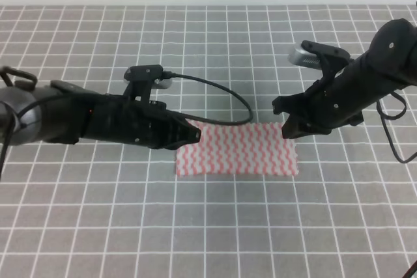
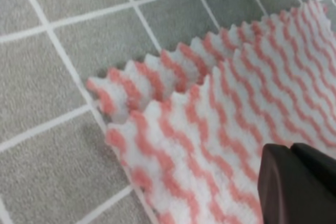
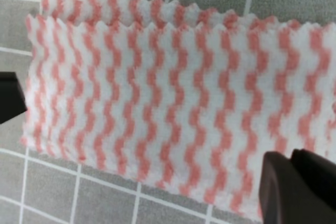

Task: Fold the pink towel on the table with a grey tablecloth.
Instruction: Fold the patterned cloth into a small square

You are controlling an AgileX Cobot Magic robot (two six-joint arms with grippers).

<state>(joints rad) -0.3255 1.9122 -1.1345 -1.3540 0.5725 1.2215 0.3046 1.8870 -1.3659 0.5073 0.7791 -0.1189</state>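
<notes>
Both arms reached low over the desk; left gripper at the folded pink towel's 9 o'clock edge, right gripper at 2 o'clock; whether either's jaws were clenched, I cannot tell.

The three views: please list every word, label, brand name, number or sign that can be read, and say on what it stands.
None: no readable text in any view.
The pink towel bears only wavy stripes.
The grey tablecloth bears only white grid lines.
</notes>
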